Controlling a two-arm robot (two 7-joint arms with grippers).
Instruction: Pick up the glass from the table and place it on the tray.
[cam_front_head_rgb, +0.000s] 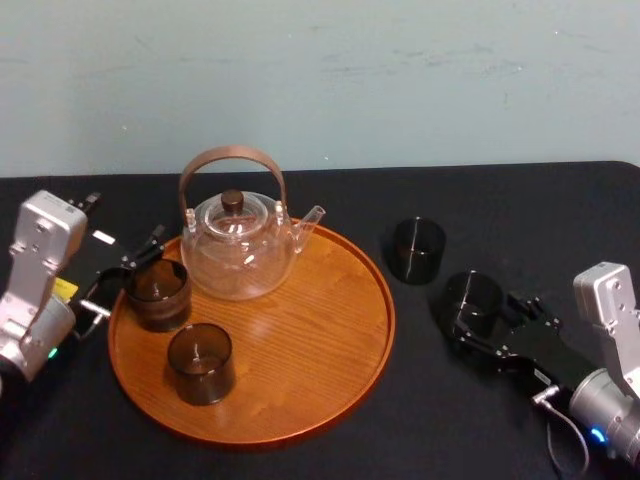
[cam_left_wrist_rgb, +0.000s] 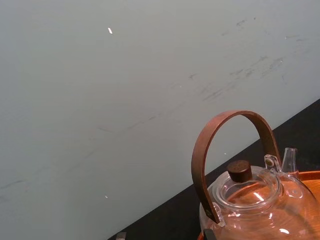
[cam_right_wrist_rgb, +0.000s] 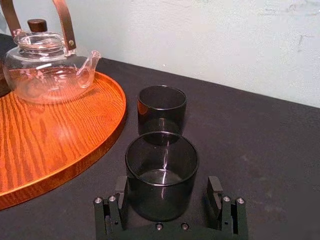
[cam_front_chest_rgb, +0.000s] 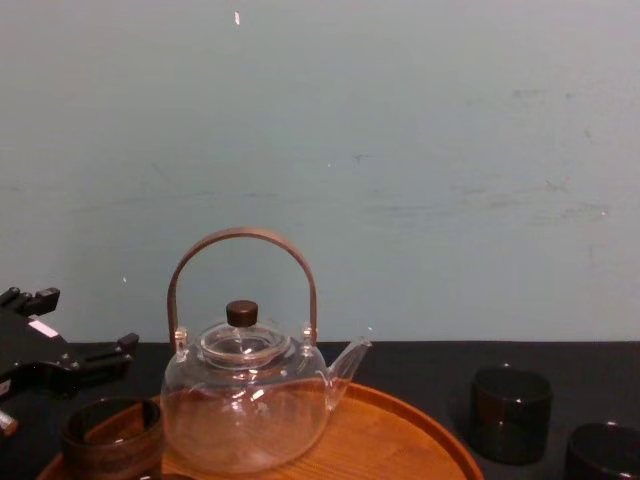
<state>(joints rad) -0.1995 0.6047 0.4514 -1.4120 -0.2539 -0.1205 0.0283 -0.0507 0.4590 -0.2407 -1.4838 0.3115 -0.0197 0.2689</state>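
While the right gripper's (cam_right_wrist_rgb: 166, 192) jaws stand apart around the dark smoked cylindrical glass (cam_right_wrist_rgb: 161, 170), on the black tabletop (cam_right_wrist_rgb: 260, 145) right of the large round orange-brown wooden tray (cam_right_wrist_rgb: 60, 145), an off-centre squeeze could tip it. Just beyond, a 2nd dark glass (cam_right_wrist_rgb: 161, 107) could be clipped on the lift. The tray's raised rim may catch a low carry. The left gripper (cam_front_head_rgb: 125, 280), jaws apart, waits at the tray's left edge; farther back, the clear glass teapot (cam_front_head_rgb: 240, 250) narrows the landing space.

Looks like robot test lab: black-covered desk (cam_front_head_rgb: 500, 200) against bare, scuffed pale-green wall (cam_front_head_rgb: 400, 80); teapot (cam_front_head_rgb: 240, 245) on tray (cam_front_head_rgb: 310, 340) set out mid-desk.
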